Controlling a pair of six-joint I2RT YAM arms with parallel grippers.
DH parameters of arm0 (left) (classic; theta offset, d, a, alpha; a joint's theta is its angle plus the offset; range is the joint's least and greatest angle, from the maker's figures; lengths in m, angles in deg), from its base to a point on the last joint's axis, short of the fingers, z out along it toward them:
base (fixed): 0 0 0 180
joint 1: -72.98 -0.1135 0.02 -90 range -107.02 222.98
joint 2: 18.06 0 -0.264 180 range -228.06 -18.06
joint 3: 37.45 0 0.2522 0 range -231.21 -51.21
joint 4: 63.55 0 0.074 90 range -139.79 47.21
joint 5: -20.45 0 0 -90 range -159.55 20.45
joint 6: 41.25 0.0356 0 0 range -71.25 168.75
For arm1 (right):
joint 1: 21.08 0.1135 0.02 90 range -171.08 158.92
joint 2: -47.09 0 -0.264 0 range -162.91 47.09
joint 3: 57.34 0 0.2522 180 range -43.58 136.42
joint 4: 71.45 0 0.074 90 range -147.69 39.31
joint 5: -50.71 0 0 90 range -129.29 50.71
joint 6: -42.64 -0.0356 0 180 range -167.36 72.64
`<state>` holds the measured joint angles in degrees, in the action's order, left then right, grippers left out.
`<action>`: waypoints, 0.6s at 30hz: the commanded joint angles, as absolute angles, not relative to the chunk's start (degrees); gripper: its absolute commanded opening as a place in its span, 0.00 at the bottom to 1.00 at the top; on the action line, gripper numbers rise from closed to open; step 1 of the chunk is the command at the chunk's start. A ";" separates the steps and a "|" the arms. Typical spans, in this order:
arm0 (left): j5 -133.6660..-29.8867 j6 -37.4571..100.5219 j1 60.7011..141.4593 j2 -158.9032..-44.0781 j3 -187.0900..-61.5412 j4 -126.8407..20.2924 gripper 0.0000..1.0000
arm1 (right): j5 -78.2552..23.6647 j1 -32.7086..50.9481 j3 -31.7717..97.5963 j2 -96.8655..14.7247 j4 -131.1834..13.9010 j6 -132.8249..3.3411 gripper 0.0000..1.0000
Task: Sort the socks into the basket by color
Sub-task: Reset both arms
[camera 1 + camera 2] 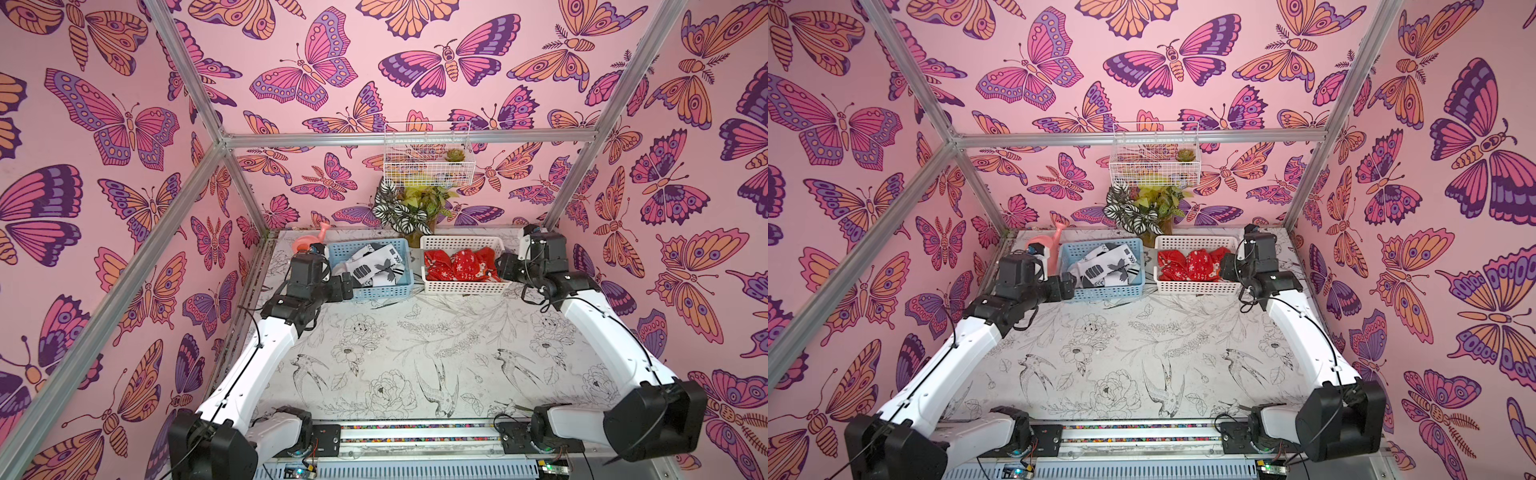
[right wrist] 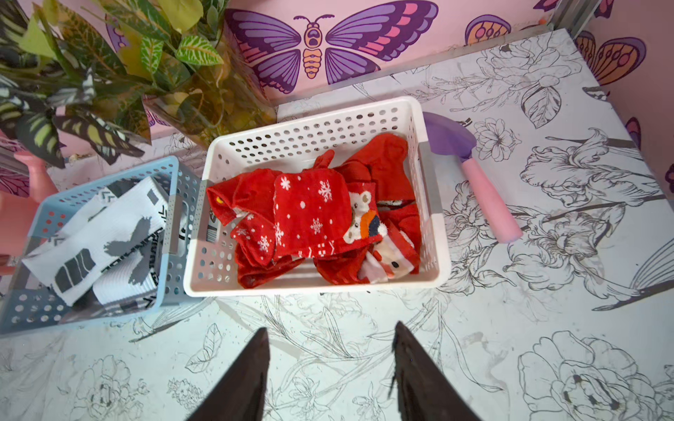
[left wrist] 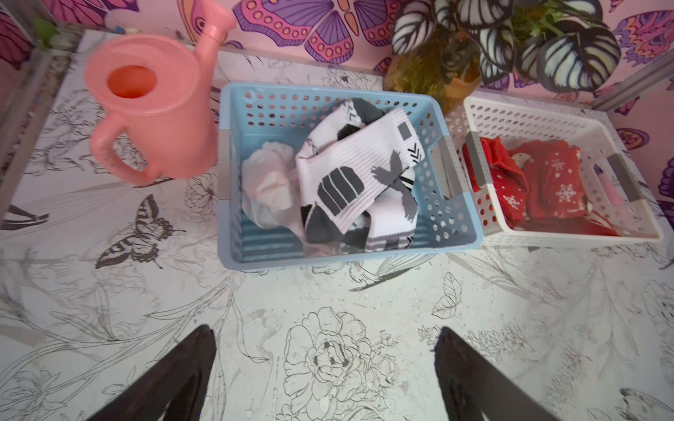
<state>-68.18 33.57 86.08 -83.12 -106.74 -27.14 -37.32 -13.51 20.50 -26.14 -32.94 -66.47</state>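
White socks with black and grey blocks lie heaped in the blue basket, seen in both top views. Red socks, some with white snowflakes, fill the white basket beside it. My left gripper hangs open over bare table in front of the blue basket, at its left corner in a top view. My right gripper is open too, nothing between its fingers, just in front of the white basket and by its right end.
A pink watering can stands left of the blue basket. A potted plant sits behind both baskets under a wire wall basket. A purple trowel with a pink handle lies right of the white basket.
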 commanded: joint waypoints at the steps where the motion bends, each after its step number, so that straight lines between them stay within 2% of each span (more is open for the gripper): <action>1: -60.56 36.60 86.21 -81.42 -102.41 -34.68 0.95 | -39.04 -13.62 18.03 -24.07 -34.61 -65.10 0.67; 4: -57.61 39.62 86.19 -80.56 -98.21 -39.95 0.95 | -39.82 -13.68 16.53 -22.55 -34.83 -64.53 0.79; 5: -56.28 40.24 86.19 -80.47 -97.04 -41.36 0.95 | -40.21 -13.66 16.17 -22.04 -34.75 -64.36 0.86; 6: -55.22 40.92 86.13 -80.38 -95.99 -42.69 1.00 | -40.56 -13.67 15.87 -21.58 -34.62 -64.31 0.91; 8: -53.26 42.93 86.08 -80.29 -93.75 -46.11 1.00 | -41.38 -13.70 15.02 -20.74 -35.15 -64.21 0.99; 13: -47.80 48.67 86.13 -80.60 -87.07 -57.45 1.00 | -42.63 -13.69 12.65 -19.24 -37.32 -63.91 0.99; 18: -47.80 48.67 85.58 -81.76 -77.23 -76.10 1.00 | -43.93 -13.70 10.47 -18.95 -38.98 -63.09 0.99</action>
<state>-50.00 46.62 86.00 -81.13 -81.12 -62.24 -42.02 -13.51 11.53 -19.60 -37.31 -64.55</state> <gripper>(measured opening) 0.998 0.988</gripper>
